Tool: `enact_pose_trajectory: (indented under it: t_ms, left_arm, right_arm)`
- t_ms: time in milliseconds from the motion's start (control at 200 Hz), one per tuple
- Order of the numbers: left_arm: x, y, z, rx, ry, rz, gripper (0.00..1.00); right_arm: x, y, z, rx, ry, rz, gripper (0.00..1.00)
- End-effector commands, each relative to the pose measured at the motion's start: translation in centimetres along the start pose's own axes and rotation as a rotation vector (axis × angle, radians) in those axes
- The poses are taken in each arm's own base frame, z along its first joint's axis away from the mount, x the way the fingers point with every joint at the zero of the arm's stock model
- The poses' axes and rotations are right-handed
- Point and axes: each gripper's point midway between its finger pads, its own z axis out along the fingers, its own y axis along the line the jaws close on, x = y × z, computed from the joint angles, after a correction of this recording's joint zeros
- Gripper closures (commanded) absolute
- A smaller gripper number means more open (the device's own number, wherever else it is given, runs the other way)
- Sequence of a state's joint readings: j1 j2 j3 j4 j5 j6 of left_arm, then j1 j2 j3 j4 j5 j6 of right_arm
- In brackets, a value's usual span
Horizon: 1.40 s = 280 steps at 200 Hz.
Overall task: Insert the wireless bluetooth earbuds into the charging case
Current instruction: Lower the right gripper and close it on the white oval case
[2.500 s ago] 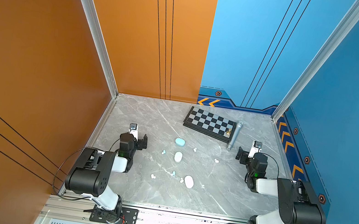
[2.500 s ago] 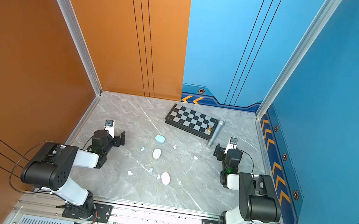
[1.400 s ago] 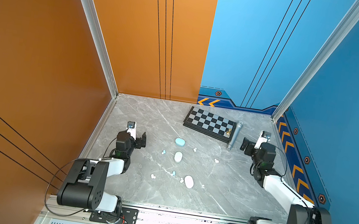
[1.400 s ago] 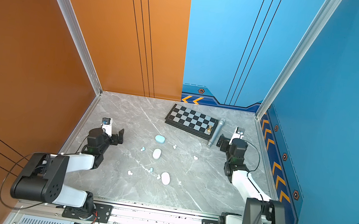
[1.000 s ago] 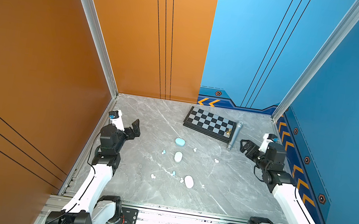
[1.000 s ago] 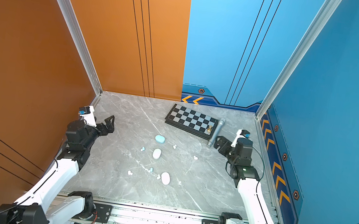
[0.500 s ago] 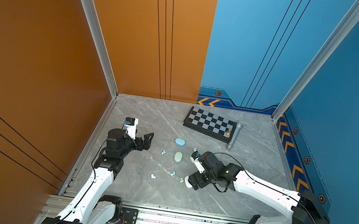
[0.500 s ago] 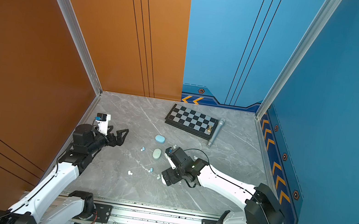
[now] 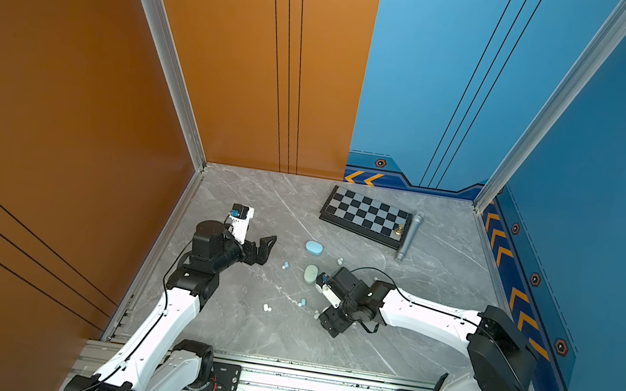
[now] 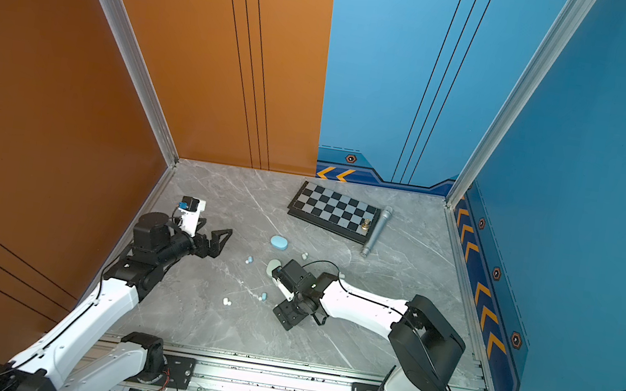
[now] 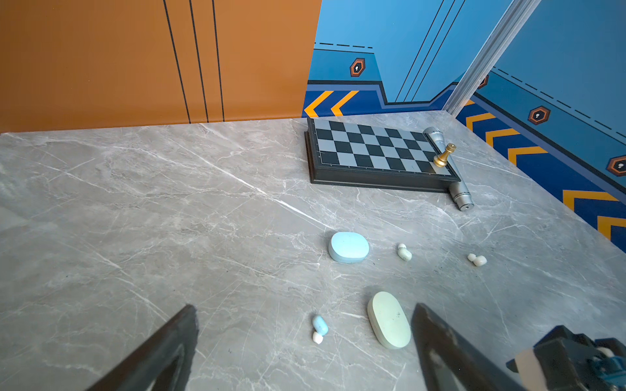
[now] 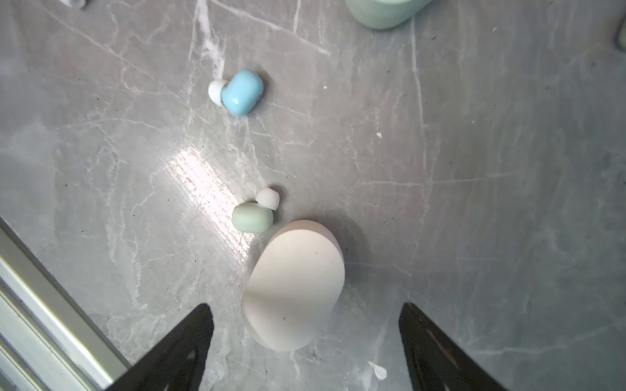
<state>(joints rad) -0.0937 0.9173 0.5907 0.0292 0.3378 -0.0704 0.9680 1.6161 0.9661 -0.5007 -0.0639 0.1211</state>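
My right gripper [image 12: 305, 308] is open and points down, its jaws either side of the near end of a closed white charging case [image 12: 294, 284] without touching it. The arm hides that case in both top views. Right beside the case lies a pale green earbud [image 12: 252, 218], and a light blue earbud [image 12: 242, 91] lies farther off. My left gripper [image 9: 263, 248] hangs open and empty near a pale green case [image 11: 389, 320] and a blue earbud [image 11: 320, 326]. Behind them is a light blue case [image 11: 349, 247]. Two pale earbuds [image 11: 404, 252] lie past it.
A chessboard [image 9: 365, 217] with a gold piece [image 9: 398, 230] sits at the back, a grey microphone [image 9: 408, 236] along its right edge. The aluminium front rail [image 12: 34, 287] runs close to my right gripper. Walls close in the left, back and right.
My right arm has swung from the right wall to the front middle and now sits low over the white case. My left gripper has come in from the left wall toward the cases.
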Motion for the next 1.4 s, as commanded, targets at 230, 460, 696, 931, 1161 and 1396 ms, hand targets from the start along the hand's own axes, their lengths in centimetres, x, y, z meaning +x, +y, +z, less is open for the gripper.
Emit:
enact_pose_trajectory:
  t_ms: [230,460,696,931,1161,1396]
  left_arm:
    - [-1.0,-0.9,0.1,0.018,0.005,0.052,0.02]
    - [-0.4,-2.0,0.2,0.055,0.022,0.081,0.02]
    - [0.6,-4.0,0.4,0.119,0.041,0.141,0.01]
    - [1.2,-4.9,0.3,0.146,0.054,0.167,0.00]
    - [1.4,-5.2,0.3,0.147,0.056,0.177,0.01]
    - [1.6,-5.1,0.2,0.138,0.054,0.182,0.01]
  right_arm:
    - [0.3,-0.9,0.6,0.001,0.050,0.004,0.26]
    - [1.2,-1.5,0.5,0.005,0.055,-0.024,0.40]
    - [0.7,-1.5,0.4,-0.008,0.046,-0.046,0.48]
    - [0.4,-1.8,0.5,0.000,0.049,-0.046,0.50]
    - [-0.4,-2.2,0.5,-0.016,0.036,0.039,0.51]
    - [-2.1,-2.3,0.9,-0.006,0.024,0.050,0.30]
